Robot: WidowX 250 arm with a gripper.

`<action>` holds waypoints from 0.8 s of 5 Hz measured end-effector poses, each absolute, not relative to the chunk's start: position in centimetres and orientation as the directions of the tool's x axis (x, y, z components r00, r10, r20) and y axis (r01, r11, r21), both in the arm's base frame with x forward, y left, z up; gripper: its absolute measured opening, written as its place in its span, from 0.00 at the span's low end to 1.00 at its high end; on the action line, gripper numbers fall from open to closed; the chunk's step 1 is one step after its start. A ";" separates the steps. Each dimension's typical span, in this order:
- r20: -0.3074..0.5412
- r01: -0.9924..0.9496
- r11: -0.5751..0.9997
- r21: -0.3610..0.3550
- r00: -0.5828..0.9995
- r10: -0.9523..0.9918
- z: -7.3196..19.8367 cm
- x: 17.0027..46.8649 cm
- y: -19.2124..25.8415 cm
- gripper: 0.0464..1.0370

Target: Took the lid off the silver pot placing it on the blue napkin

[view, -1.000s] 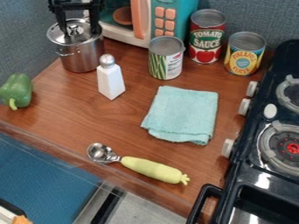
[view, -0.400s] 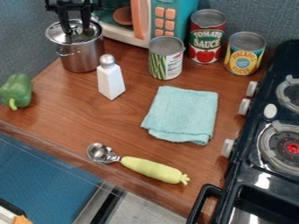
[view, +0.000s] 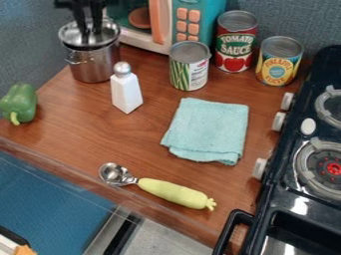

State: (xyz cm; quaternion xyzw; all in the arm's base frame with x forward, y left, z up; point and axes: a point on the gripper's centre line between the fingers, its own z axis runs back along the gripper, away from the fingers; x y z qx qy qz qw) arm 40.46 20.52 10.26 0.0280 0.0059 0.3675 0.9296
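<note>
the gripper [view: 90, 36], fingers nearly together, grips the lid [view: 71, 35] just above the silver pot [view: 93, 65], near the tabletop's [view: 120, 144] upper-left edge; contents hidden.

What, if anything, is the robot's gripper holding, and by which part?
The gripper holds the lid of the pot, gripping it at the middle of its top.

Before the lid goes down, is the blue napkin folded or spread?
Folded. The blue napkin shows stacked layers along its near edge.
</note>
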 end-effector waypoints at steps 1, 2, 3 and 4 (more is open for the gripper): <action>0.023 -0.686 0.727 0.012 0.728 0.686 12.2 41.0 20.2 0.24; 0.018 -0.681 0.733 -0.004 0.732 0.681 12.7 41.1 19.9 0.24; -0.023 -0.659 0.752 0.005 0.752 0.659 10.8 40.7 18.9 0.24; -0.005 -0.595 0.804 -0.013 0.804 0.595 12.5 40.2 15.7 0.24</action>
